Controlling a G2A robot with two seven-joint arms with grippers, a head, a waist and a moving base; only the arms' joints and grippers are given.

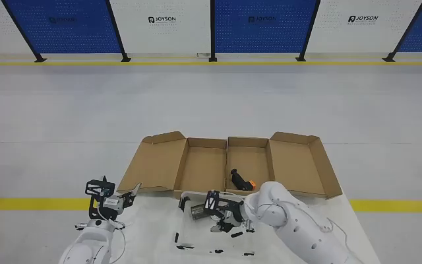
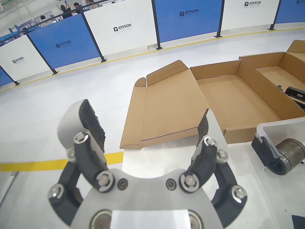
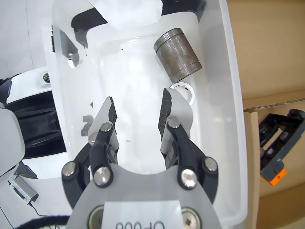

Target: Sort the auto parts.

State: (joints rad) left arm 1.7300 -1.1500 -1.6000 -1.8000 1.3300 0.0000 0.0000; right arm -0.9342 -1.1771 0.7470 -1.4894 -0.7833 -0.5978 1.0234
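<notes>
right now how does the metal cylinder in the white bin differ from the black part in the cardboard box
The metal cylinder is round, grey and shiny; the black part is an angular open frame with an orange end. The metal cylinder lies on its side in the white bin; the black part lies in the cardboard box. Both lie loose, nothing gripping them.

Floor: pale grey floor [image 1: 211,99], smooth and evenly lit.
Back: blue panels [image 1: 257,26] and white panels [image 1: 161,36] alternating between black posts [image 1: 212,30].
Lines: one yellow stripe [image 1: 39,204] beside the worktop [image 2: 162,160], a second yellow line [image 1: 264,63] below the panels.
Worktop: white.
</notes>
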